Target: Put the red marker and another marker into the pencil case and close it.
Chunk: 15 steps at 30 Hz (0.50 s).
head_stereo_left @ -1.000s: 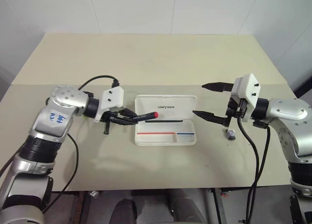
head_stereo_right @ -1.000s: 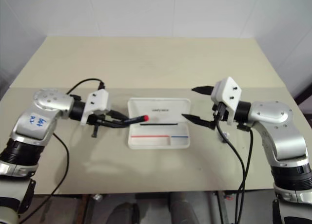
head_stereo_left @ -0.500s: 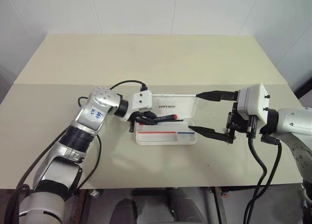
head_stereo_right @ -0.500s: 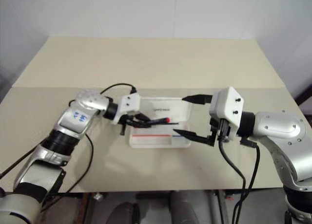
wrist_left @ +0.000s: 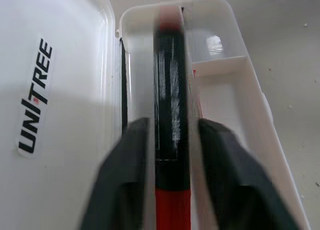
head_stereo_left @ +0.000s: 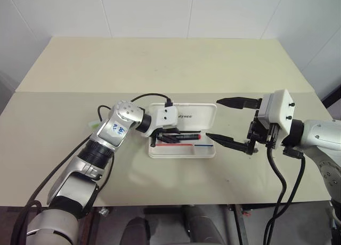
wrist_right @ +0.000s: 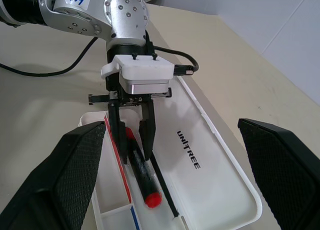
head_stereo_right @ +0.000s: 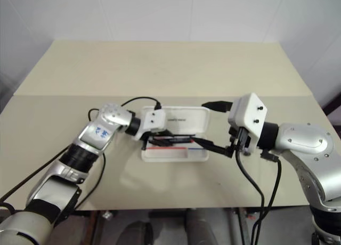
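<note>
I see the red marker (wrist_right: 141, 173) lying lengthwise in the tray of the open pencil case (head_stereo_left: 205, 117), next to the hinge, its red cap toward my right side. My left gripper (wrist_right: 134, 147) sits over the marker's black section with a finger on each side. From the left wrist view the fingers (wrist_left: 126, 165) are parted, with a thin strip of white tray showing between each one and the barrel, so I read them as loosened rather than clamped; I can't tell whether they graze it. That view also shows the small divider compartment at the tray's far end. The right wrist view gives me what the head cameras don't: the marker resting on the tray floor beside the red-and-blue stripe, and the lid lying flat with its UNITREE lettering up. My right gripper (head_stereo_left: 230, 121) hangs off the case's right end with its fingers spread wide, holding nothing, above the worktop (head_stereo_left: 160, 64).
</note>
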Tool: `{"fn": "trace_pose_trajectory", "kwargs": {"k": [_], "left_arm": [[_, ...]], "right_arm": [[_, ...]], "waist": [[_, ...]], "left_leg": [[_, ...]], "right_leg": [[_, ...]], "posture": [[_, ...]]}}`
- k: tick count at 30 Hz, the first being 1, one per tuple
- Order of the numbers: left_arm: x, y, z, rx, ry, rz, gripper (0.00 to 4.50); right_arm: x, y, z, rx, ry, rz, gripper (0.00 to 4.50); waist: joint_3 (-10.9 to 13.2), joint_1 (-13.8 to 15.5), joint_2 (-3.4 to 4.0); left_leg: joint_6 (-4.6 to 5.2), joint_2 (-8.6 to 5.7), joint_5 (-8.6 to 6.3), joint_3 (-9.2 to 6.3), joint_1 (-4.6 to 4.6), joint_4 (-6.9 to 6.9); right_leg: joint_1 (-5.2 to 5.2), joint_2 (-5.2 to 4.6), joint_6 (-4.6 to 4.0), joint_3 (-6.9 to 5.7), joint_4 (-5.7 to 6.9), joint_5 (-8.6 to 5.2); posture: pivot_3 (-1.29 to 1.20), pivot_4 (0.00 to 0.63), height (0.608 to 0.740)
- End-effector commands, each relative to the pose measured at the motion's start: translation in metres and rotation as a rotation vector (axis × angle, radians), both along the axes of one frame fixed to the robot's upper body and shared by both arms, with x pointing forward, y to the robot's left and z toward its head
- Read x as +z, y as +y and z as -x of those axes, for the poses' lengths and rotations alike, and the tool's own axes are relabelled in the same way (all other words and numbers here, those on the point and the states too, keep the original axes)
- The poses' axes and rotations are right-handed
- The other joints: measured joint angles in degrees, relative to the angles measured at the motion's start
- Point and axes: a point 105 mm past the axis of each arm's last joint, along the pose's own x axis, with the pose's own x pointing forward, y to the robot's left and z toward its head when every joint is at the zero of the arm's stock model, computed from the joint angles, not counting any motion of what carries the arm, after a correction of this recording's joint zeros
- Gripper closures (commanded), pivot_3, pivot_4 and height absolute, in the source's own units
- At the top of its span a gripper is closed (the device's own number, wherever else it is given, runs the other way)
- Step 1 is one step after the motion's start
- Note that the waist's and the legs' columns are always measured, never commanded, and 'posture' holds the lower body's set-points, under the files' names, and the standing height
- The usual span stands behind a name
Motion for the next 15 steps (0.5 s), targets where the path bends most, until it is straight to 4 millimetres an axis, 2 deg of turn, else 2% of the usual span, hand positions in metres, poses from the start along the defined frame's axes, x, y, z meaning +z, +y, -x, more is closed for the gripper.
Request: {"fn": "trace_pose_trajectory", "kwargs": {"k": [1, 2, 8, 9, 13, 15], "left_arm": [[0.016, -0.007, -0.003, -0.022, -0.079, 0.017, 1.58], [0.019, -0.01, -0.002, -0.026, -0.085, 0.034, 1.21], [0.039, -0.017, 0.006, -0.067, -0.1, 0.12, 1.21], [0.042, -0.016, 0.009, -0.075, -0.099, 0.128, 1.04], [0.05, 0.001, 0.016, -0.076, -0.104, 0.128, 0.02], [0.053, 0.018, 0.023, -0.082, -0.097, 0.103, 0.02]], "right_arm": [[0.009, 0.003, 0.002, 0.015, -0.048, -0.017, 0.0], [0.009, 0.004, 0.001, 0.017, -0.051, -0.018, 0.0], [0.01, 0.007, -0.003, 0.037, -0.055, -0.025, 0.0], [0.01, 0.007, -0.004, 0.041, -0.055, -0.026, 0.0], [0.012, 0.01, -0.007, 0.072, -0.051, -0.035, 0.0], [0.014, 0.012, -0.009, 0.091, -0.052, -0.039, 0.0]], "waist": [[0.0, 0.0, 0.0], [0.0, 0.0, 0.0], [0.0, -0.1, 0.0], [0.0, -0.1, 0.0], [0.0, -0.3, 0.0], [0.0, -0.5, 0.01]], "left_leg": [[0.0, 0.0, 0.0, 0.0, 0.0, 0.0], [0.0, 0.0, 0.0, 0.0, 0.0, 0.0], [0.01, 0.0, 0.0, 0.02, 0.0, 0.0], [0.01, 0.0, 0.0, 0.02, 0.0, -0.01], [0.02, 0.0, -0.01, 0.04, 0.01, -0.01], [0.02, 0.01, -0.01, 0.05, 0.03, -0.01]], "right_leg": [[0.0, 0.0, 0.0, 0.0, -0.01, 0.0], [0.0, 0.0, 0.0, 0.01, -0.01, 0.0], [0.0, 0.0, 0.01, 0.02, 0.0, 0.0], [0.0, 0.01, 0.01, 0.02, 0.0, 0.0], [-0.01, 0.0, 0.01, 0.04, 0.0, 0.01], [-0.01, 0.01, 0.02, 0.05, 0.01, 0.01]], "posture": [[0.0, 0.15, 0.74], [0.0, 0.15, 0.74], [0.0, 0.15, 0.74], [0.0, 0.15, 0.74], [0.0, 0.15, 0.74], [0.0, 0.15, 0.74]]}}
